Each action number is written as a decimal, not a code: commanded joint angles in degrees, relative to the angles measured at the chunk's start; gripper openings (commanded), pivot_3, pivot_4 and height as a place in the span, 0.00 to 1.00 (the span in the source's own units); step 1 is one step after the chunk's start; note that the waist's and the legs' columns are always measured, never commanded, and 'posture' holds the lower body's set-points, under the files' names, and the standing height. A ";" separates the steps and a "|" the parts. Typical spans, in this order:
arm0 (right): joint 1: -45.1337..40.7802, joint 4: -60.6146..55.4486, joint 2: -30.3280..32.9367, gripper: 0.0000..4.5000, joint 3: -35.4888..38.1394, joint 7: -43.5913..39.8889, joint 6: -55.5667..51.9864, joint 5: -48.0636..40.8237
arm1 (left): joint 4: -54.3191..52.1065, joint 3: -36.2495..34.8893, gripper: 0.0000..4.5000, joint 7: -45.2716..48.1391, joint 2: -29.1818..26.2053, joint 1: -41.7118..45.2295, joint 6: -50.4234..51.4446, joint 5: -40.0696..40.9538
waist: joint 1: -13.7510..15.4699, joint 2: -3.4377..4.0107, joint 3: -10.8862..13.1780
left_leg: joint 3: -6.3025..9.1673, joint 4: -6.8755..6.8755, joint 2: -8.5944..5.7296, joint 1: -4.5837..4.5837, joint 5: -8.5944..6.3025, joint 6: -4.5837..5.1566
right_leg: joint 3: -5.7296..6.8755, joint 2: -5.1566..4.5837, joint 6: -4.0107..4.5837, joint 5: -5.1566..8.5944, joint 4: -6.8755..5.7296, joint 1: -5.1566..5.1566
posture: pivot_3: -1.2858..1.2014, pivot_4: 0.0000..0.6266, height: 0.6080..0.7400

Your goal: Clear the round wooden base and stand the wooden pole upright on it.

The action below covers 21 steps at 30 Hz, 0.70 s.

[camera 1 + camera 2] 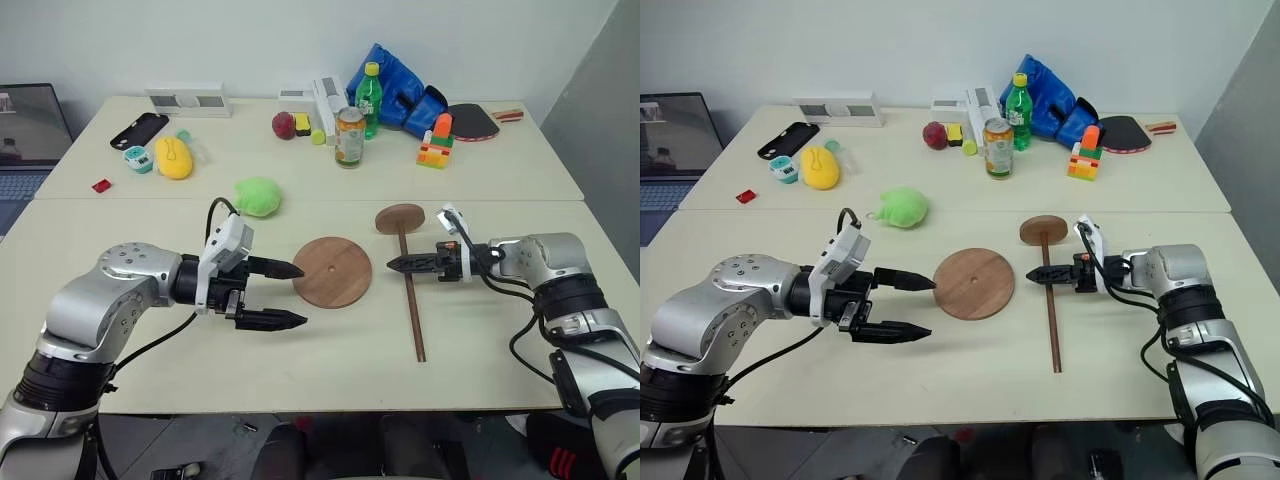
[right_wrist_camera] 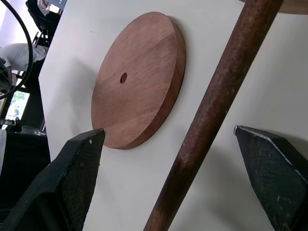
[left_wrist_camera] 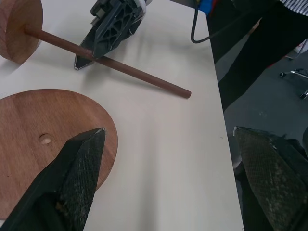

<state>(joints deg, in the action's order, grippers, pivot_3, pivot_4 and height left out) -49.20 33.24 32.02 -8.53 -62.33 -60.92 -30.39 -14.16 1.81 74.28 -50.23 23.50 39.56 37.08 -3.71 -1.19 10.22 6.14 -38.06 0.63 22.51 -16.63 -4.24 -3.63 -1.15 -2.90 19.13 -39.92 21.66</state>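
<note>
Left end effector [image 1: 290, 295] wide open, empty, right end effector [image 1: 393, 264] spread astride wooden pole [image 1: 411, 300]

counts on the table

there is one base [image 1: 332, 272], flat and round, and one pole [image 1: 410, 290] with one small disc at its end. two grippers are there, the left gripper [image 1: 296, 295] and the right gripper [image 1: 391, 264]. farther back stand one can [image 1: 349, 137] and one green bottle [image 1: 369, 100]. there is one green soft toy [image 1: 259, 196], one yellow toy [image 1: 173, 158], one red fruit [image 1: 284, 125], one block toy [image 1: 436, 142] and one paddle [image 1: 474, 122]. one laptop [image 1: 30, 135] is at the left edge.
</note>
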 commanded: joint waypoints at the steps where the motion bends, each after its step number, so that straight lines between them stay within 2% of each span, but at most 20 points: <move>1: -1.49 0.84 -0.51 1.00 0.94 -1.70 0.26 0.62 | -1.69 -1.97 0.99 -0.08 -1.10 0.13 -0.33 0.59 | -0.07 0.00 0.00 | 0.00 0.00 0.00 0.00 0.00 0.00 | 0.00 0.00 0.00 0.00 -0.01 0.00 | 0.52 0.24 1.00; 2: -1.62 1.21 -0.65 1.00 0.90 -1.89 0.31 0.81 | -1.59 -1.88 0.99 -0.09 -1.10 0.24 -0.38 0.52 | -0.07 0.00 0.00 | 0.00 0.00 0.00 0.00 0.00 0.00 | 0.00 0.00 0.00 0.00 -0.01 0.00 | 0.52 0.24 1.00; 9: -1.41 1.51 -1.37 0.72 1.45 -3.07 -0.50 1.12 | -1.86 -1.78 1.00 -0.38 -1.04 0.21 -0.15 0.60 | -0.10 0.01 0.00 | -0.01 -0.01 0.00 0.01 0.00 0.00 | -0.01 0.00 0.00 0.00 -0.02 0.02 | 0.52 0.24 1.00; 19: 1.05 -0.82 -2.24 0.16 3.59 -2.46 -4.34 -0.34 | -2.48 -2.24 1.00 -0.65 -1.64 -0.39 0.19 0.92 | -0.10 0.01 0.00 | -0.01 -0.01 0.00 0.02 0.00 0.00 | -0.01 0.00 0.00 0.00 -0.03 0.03 | 0.52 0.24 1.00; 21: 1.98 -2.16 -2.47 0.10 4.50 -1.93 -5.72 -1.14 | -2.16 -2.38 1.00 -0.49 -1.97 -0.25 0.13 0.91 | -0.15 0.02 0.00 | -0.03 -0.01 -0.01 0.01 0.00 0.00 | -0.04 0.00 0.00 0.00 -0.04 0.03 | 0.52 0.24 1.00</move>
<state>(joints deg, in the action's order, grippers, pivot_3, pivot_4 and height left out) -48.05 33.72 29.10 -5.51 -64.95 -65.76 -30.82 -15.16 1.71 73.47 -51.24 23.05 39.71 37.21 -3.86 -1.18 10.22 6.12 -38.06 0.62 22.51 -16.63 -4.23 -3.66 -1.15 -2.90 19.12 -39.96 21.69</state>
